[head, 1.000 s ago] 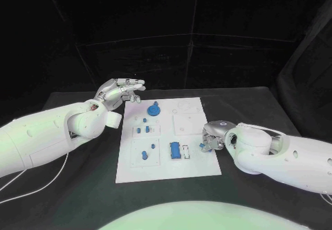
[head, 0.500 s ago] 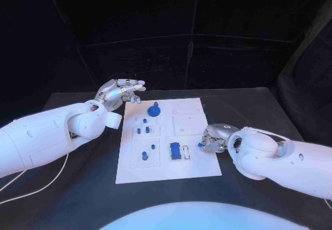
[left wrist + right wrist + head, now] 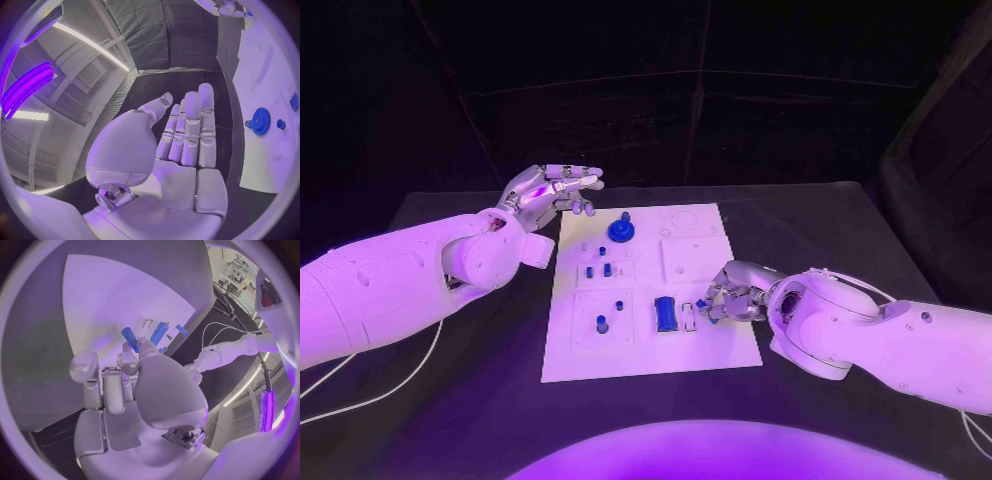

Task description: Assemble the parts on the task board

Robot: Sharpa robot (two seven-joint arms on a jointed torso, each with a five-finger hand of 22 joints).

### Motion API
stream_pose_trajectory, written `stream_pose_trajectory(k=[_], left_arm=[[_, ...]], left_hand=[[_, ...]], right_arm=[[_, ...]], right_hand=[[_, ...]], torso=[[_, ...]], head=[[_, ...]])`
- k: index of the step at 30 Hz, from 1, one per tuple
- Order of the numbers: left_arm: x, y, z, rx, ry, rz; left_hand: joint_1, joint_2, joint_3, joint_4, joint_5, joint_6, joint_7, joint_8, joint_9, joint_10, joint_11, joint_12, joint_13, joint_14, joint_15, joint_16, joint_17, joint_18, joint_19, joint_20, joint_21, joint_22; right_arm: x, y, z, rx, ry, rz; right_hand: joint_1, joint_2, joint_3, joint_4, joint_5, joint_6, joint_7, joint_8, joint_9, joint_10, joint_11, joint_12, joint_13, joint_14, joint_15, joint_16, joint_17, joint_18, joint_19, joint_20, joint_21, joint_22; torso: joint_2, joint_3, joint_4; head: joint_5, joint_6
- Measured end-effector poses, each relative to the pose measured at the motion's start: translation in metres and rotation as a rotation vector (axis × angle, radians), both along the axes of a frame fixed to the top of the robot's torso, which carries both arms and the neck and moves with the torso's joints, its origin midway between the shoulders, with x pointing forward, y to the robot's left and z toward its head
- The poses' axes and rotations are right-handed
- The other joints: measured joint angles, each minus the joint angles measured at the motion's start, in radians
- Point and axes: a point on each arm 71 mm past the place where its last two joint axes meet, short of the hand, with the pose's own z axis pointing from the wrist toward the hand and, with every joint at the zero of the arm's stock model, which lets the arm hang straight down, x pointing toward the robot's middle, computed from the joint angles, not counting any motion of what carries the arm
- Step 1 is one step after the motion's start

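Task board (image 3: pixel 651 300): white rectangular plate, lying flat at the middle of the black table (image 3: pixel 848 215), long side running away from the robot. Parts on the board, all blue: a gear (image 3: pixel 620 232) with a raised knob, near the far left corner; two small pegs (image 3: pixel 597 271) side by side in a recessed square below the gear; two pegs in the next square toward the robot; a long rectangular block (image 3: pixel 666 315) lying in a slot near the board's middle, with a pale strip just beside it. In the right wrist view a further narrow blue part (image 3: pixel 129 336) shows just past the fingertips; whether the fingers grip it cannot be told. Right hand (image 3: pixel 730 294): low over the board's right edge, just beside the long block, fingers curled down toward the plate, the degree of closure not readable. Left hand (image 3: pixel 550 190): raised above the table beyond the board's far left corner, apart from the gear, fingers extended and loosely together, palm bare, holding nothing; the left wrist view confirms straight fingers (image 3: pixel 190 130) with the gear (image 3: pixel 260 120) lying off to one side.
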Motion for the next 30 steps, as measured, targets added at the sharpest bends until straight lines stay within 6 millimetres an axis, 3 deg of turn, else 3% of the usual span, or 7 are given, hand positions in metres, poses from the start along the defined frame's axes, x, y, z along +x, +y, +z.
stream_pose_trajectory(k=[10, 13, 26, 30], left_arm=[[0.0, 0.0, 0.0, 0.0, 0.001, -0.001], [0.0, 0.0, 0.0, 0.0, 0.001, -0.002], [0.0, -0.001, 0.0, -0.001, 0.002, -0.004], [0.0, -0.001, 0.0, -0.001, 0.002, -0.004]], left_hand=[[0.0, 0.0, 0.0, 0.0, 0.0, 0.0, 0.0, 0.0, 0.0, 0.0, 0.0, 0.0, 0.0, 0.0, 0.0, 0.0, 0.0, 0.0, 0.0, 0.0, 0.0, 0.0], [0.0, 0.0, 0.0, 0.0, 0.0, 0.0, 0.0, 0.0, 0.0, 0.0, 0.0, 0.0, 0.0, 0.0, 0.0, 0.0, 0.0, 0.0, 0.0, 0.0, 0.0, 0.0], [0.0, 0.0, 0.0, 0.0, 0.0, 0.0, 0.0, 0.0, 0.0, 0.0, 0.0, 0.0, 0.0, 0.0, 0.0, 0.0, 0.0, 0.0, 0.0, 0.0, 0.0, 0.0], [0.0, 0.0, 0.0, 0.0, 0.0, 0.0, 0.0, 0.0, 0.0, 0.0, 0.0, 0.0, 0.0, 0.0, 0.0, 0.0, 0.0, 0.0, 0.0, 0.0, 0.0, 0.0]], right_arm=[[0.002, 0.01, -0.005, 0.034, 0.052, -0.009], [0.003, 0.013, -0.006, 0.036, 0.061, -0.009], [0.004, 0.022, -0.007, 0.027, 0.061, -0.003], [0.005, 0.023, -0.007, 0.02, 0.053, -0.001]], right_hand=[[-0.046, -0.035, 0.034, 0.034, 0.005, 0.043, -0.01, 0.001, 0.01, 0.014, -0.007, 0.016, 0.011, -0.001, -0.008, 0.0, 0.0, 0.0, 0.006, -0.006, 0.007, 0.009], [-0.054, -0.038, 0.036, 0.036, 0.019, 0.045, -0.011, 0.007, 0.012, 0.014, -0.007, 0.016, 0.011, -0.002, -0.013, 0.0, 0.0, 0.0, 0.007, -0.007, 0.009, 0.01], [-0.109, -0.049, 0.021, 0.065, 0.011, 0.068, -0.027, 0.016, 0.022, 0.022, -0.007, 0.016, 0.01, 0.0, -0.015, 0.0, 0.0, 0.0, 0.007, -0.007, 0.009, 0.011], [-0.123, -0.052, 0.019, 0.069, 0.007, 0.066, -0.025, 0.015, 0.023, 0.025, -0.011, 0.016, 0.011, 0.0, -0.015, 0.0, 0.0, 0.0, 0.007, -0.007, 0.009, 0.011]], torso=[[0.0, 0.0, 0.0007], [0.0, 0.0, 0.0007], [0.0, 0.0006, -0.0006], [0.0, 0.0006, -0.0008]], head=[[0.002, -0.001], [0.004, -0.001], [0.007, -0.004], [0.006, -0.003]])
